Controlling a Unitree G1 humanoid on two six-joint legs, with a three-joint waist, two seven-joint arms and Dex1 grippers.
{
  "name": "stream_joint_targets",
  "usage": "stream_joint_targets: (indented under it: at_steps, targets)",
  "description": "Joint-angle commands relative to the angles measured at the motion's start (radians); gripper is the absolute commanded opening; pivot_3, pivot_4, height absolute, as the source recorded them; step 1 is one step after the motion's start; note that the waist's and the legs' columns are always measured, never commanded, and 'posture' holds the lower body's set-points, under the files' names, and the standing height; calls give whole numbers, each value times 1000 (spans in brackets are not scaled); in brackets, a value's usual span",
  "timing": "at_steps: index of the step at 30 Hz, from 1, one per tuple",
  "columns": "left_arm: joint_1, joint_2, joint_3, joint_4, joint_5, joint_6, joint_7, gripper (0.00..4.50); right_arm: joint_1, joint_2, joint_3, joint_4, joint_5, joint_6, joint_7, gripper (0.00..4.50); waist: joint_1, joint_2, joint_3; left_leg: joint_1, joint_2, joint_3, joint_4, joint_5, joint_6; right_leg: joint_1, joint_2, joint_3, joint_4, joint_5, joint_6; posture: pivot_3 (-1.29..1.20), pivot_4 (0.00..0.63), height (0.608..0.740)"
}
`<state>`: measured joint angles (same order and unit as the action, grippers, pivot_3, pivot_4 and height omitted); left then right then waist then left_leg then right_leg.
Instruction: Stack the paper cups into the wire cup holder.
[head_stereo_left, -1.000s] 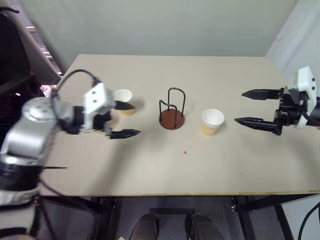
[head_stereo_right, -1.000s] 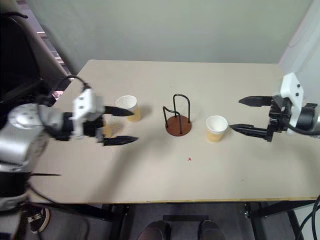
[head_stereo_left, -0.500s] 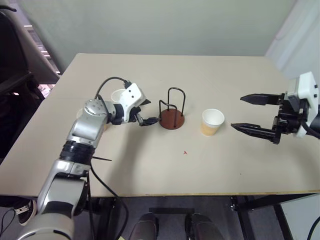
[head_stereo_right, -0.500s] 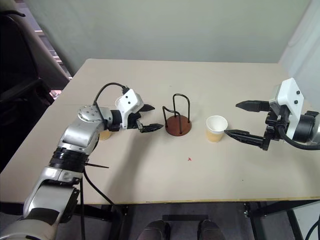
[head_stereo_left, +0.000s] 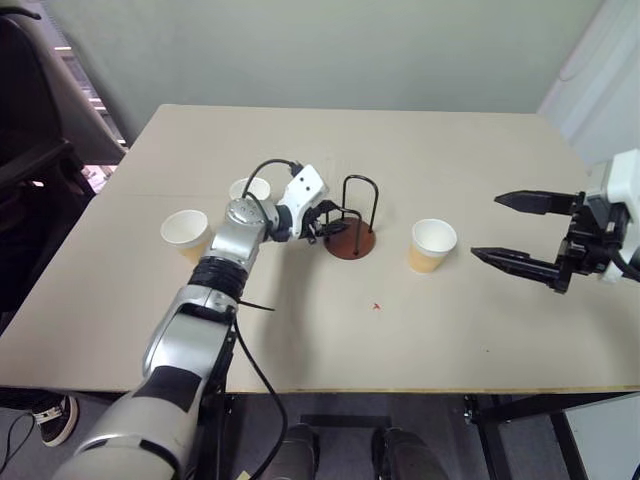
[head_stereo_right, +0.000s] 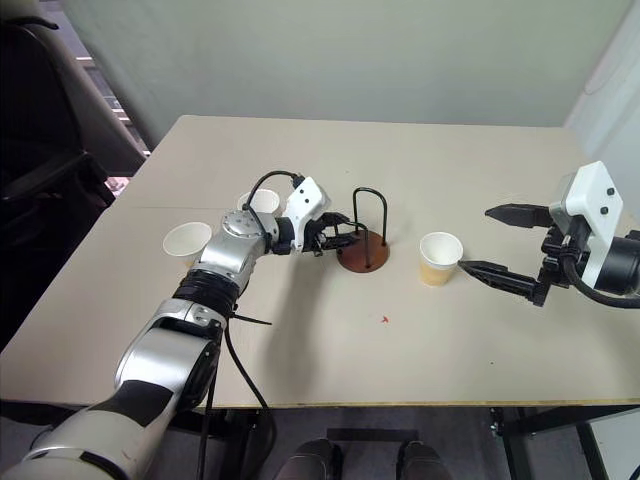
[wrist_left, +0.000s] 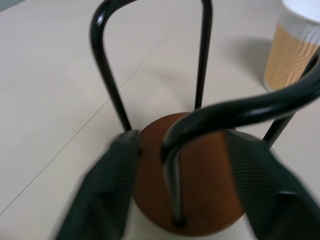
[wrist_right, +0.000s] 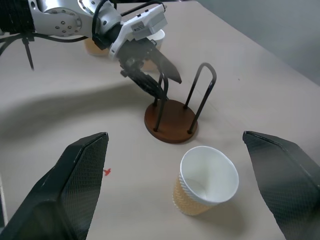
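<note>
The wire cup holder (head_stereo_left: 351, 241), a reddish-brown disc with two black wire loops, stands mid-table. My left gripper (head_stereo_left: 330, 222) reaches it from the left. Its jaws are open but narrowed, and they straddle one leg of the low loop (wrist_left: 172, 190) well above the disc. Three tan paper cups stand upright: one (head_stereo_left: 186, 232) far left, one (head_stereo_left: 248, 188) behind my left arm, one (head_stereo_left: 432, 245) right of the holder. My right gripper (head_stereo_left: 486, 227) hovers wide open right of that cup (wrist_right: 207, 180), with nothing between its fingers.
The beige table (head_stereo_left: 300, 340) has a small red mark (head_stereo_left: 376, 306) in front of the holder. A dark chair (head_stereo_left: 30, 150) stands off the table's left edge. A cable loops over my left wrist (head_stereo_left: 270, 170).
My left arm swung right and forward, away from the two left cups to the holder, and its jaws narrowed around the low loop. The right gripper stayed in place, open.
</note>
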<state>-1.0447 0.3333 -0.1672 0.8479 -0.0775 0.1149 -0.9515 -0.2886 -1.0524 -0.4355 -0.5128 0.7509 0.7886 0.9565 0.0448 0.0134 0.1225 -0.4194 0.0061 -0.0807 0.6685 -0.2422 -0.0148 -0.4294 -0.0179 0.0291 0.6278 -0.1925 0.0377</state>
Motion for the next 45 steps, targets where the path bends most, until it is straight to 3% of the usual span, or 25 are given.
stream_joint_targets:
  at_steps: [1, 4, 5, 11, 15, 21, 23, 28, 30, 38, 41, 45]
  targets:
    - [-21, 6, 34, -47, -26, 9, -42, 1288, 7, -18, -63, -34, 18, 0, -19, 4500, 0, 0, 0, 0, -1, 1, 1, 0, 1, 0, 0, 1, 0, 0, 1, 0, 150, 740]
    - [21, 21, 29, -150, -48, 75, -96, 140, 19, -21, -72, -37, 19, -1, -23, 4500, 0, 0, 0, -1, -4, 2, 4, -2, 5, 0, -2, 3, 0, -1, 5, 0, 150, 740]
    - [51, 25, 22, -219, -60, 121, -113, 49, 21, -22, -74, -38, 20, -2, -25, 4500, 0, 0, 0, -1, -5, 2, 5, -3, 6, 1, -3, 3, 0, -2, 6, 0, 150, 740]
    - [282, 64, -49, -707, -103, 440, -106, 49, 32, -13, -66, -46, 24, -7, -39, 4500, -2, 1, 0, -1, -6, 3, 8, -6, 10, 2, -4, 4, 0, -4, 10, 0, 150, 740]
    - [369, 29, -63, -896, -129, 647, 9, 49, 33, -7, -50, -48, 27, -11, -45, 4500, 2, 1, 0, 2, -6, 3, 12, -7, 11, 7, -4, 4, 0, -4, 10, 0, 150, 740]
    - [420, -6, -94, -1017, -148, 808, 116, 49, 14, -6, -18, -35, 23, -22, -43, 4500, -1, 0, 0, 17, -6, 4, 12, -9, 16, 22, -5, 6, -1, -7, 8, 0, 150, 740]
    - [430, -7, -101, -1049, -163, 835, 130, 49, 12, -6, -11, -31, 20, -27, -40, 4500, -3, 0, 0, 20, -6, 4, 11, -14, 25, 24, -5, 6, -1, -10, 3, 0, 150, 740]
    - [443, 0, -114, -1089, -188, 882, 153, 49, 7, -4, 4, -30, 20, -34, -43, 4500, -5, 1, 0, 21, -6, 4, 11, -13, 22, 25, -5, 6, 0, -10, 3, 0, 150, 740]
    - [443, 6, -115, -1099, -197, 900, 160, 49, 6, -5, 6, -30, 21, -35, -44, 4500, -5, 1, 0, 20, -6, 4, 11, -8, 13, 25, -5, 6, 0, -10, 4, 0, 150, 740]
    - [445, 31, -159, -1130, -233, 926, 159, 49, -1, -6, 18, -20, 13, -43, -45, 4500, -4, 1, 0, 20, -7, 3, 11, -10, 12, 25, -5, 6, -1, -12, 7, 0, 150, 740]
    - [443, 38, -181, -1132, -241, 934, 161, 822, -7, -6, 25, -15, 12, -46, -44, 4500, -5, 1, 0, 20, -7, 3, 11, -11, 12, 25, -5, 7, -1, -12, 8, 0, 150, 740]
    - [443, 46, -189, -1152, -273, 953, 157, 2243, -19, -5, 38, -10, 10, -47, -44, 4500, -5, -1, 1, 18, -6, 3, 10, -12, 10, 21, -5, 7, 0, -12, 8, 0, 150, 740]
